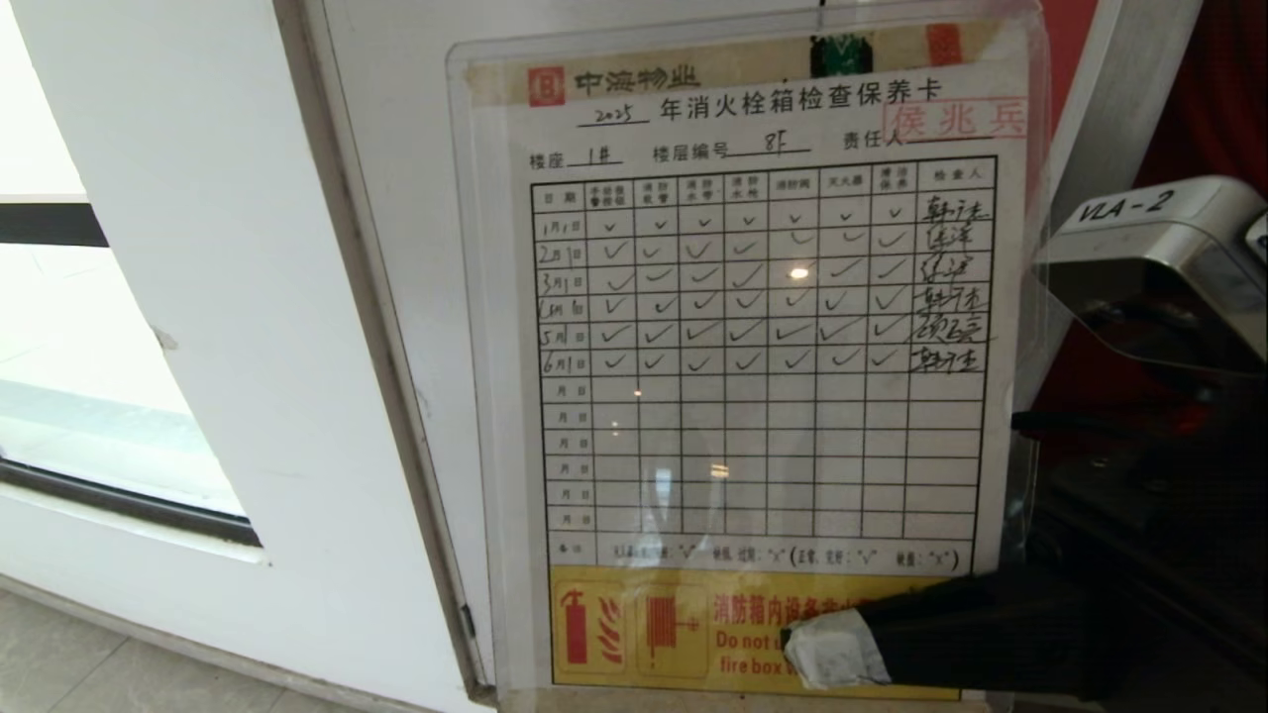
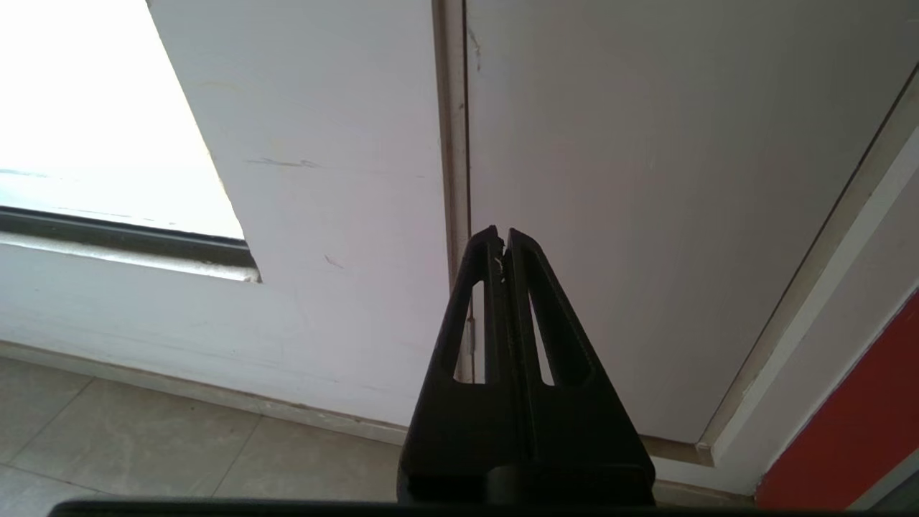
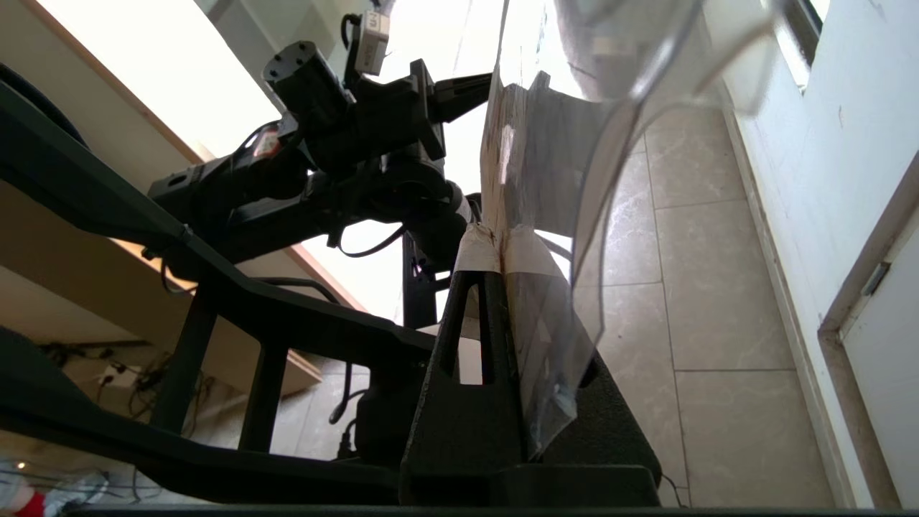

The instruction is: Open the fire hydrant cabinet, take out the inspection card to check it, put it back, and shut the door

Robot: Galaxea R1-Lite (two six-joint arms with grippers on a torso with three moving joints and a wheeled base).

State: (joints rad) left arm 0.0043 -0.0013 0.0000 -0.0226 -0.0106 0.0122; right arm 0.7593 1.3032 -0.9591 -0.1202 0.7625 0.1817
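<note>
The right end effector (image 1: pixel 807 649) is clamped on the inspection card (image 1: pixel 753 396), pinching its yellow bottom band with a taped white fingertip (image 1: pixel 837 651) on the front. The card is held up flat, facing the head camera, so it fills the middle of that view and its grid of ticks and signatures is easy to read. The right wrist view shows the same card edge-on (image 3: pixel 502 179), standing up from between the two taped tips, with its clear plastic sleeve (image 3: pixel 617 143) curling away to one side; the writing cannot be seen from there. The left end effector (image 2: pixel 502 240) has its fingers together and holds nothing; it points at a white door (image 2: pixel 646 201) low near the floor. Behind the card is a white wall (image 1: pixel 248 297) with a bright window (image 1: pixel 69 347) on the left, some red (image 1: pixel 1218 89) on the right, and pale floor tiles (image 3: pixel 703 287) below
</note>
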